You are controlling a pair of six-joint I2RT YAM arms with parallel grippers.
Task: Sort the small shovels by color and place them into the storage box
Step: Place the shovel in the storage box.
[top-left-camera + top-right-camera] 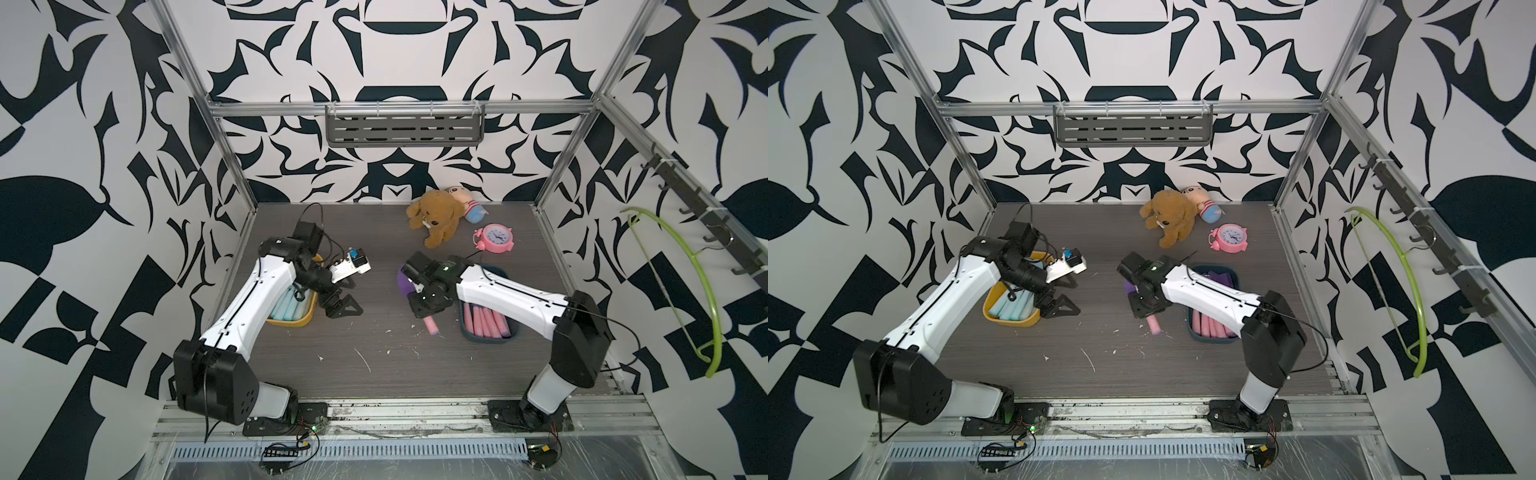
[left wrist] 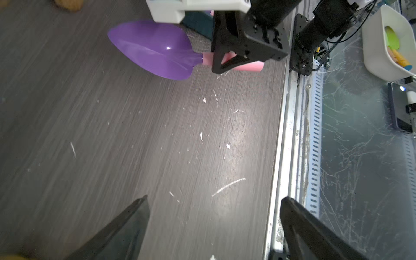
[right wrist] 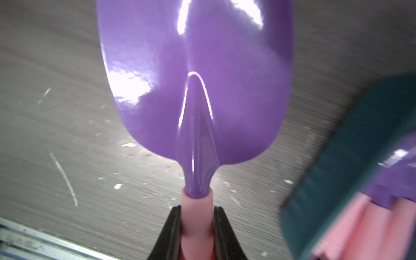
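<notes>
The right pincer (image 3: pixel 197 216) clamped the purple-bladed, pink-handled plastic shovel (image 3: pixel 195 90) beside the dark teal storage box (image 3: pixel 342 162) (its colour-mates (image 3: pixel 360 225) lay inside); left pincer (image 2: pixel 215 197) gaped empty.

The purple shovel (image 3: pixel 195 78) shows a smooth, glossy plastic blade catching bright highlights, with a matt pink handle. The tabletop (image 2: pixel 112 135) is matt dark wood-grain, scuffed and flecked white. The teddy bear (image 1: pixel 436 216) is fuzzy brown plush. The frame rail (image 1: pixel 270 109) is brushed metal.
</notes>
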